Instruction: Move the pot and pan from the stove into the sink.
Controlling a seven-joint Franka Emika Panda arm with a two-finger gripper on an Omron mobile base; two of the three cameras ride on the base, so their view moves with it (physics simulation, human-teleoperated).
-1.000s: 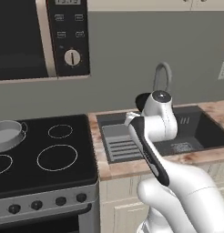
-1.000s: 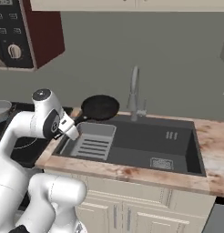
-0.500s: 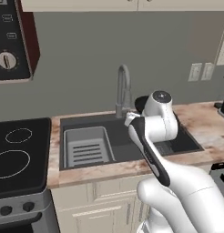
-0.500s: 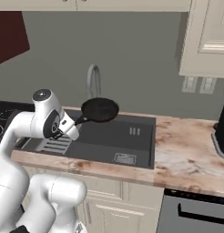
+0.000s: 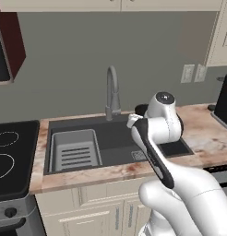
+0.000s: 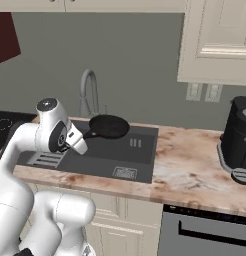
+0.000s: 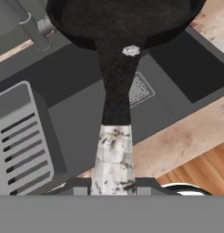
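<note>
Pincer point(image 7: 113, 187) pinching pale tip of pan point(image 6: 109, 126) handle; pan held level above sink point(image 6: 140, 157) basin, right of faucet point(image 6: 87, 90), rack point(image 5: 74, 151) at basin's left.

Home kitchen: sink point(image 5: 120, 138) with faucet point(image 5: 112, 92) in marbled counter point(image 6: 195, 165), stove point(image 5: 11, 156) at left, cabinets point(image 6: 220, 40) above.

The pan point(image 7: 127, 18) looks rough matt black, its handle tip pale and speckled; sink point(image 7: 82, 109) smooth matt grey; bench point(image 6: 190, 165) glossy brown marble.
</note>
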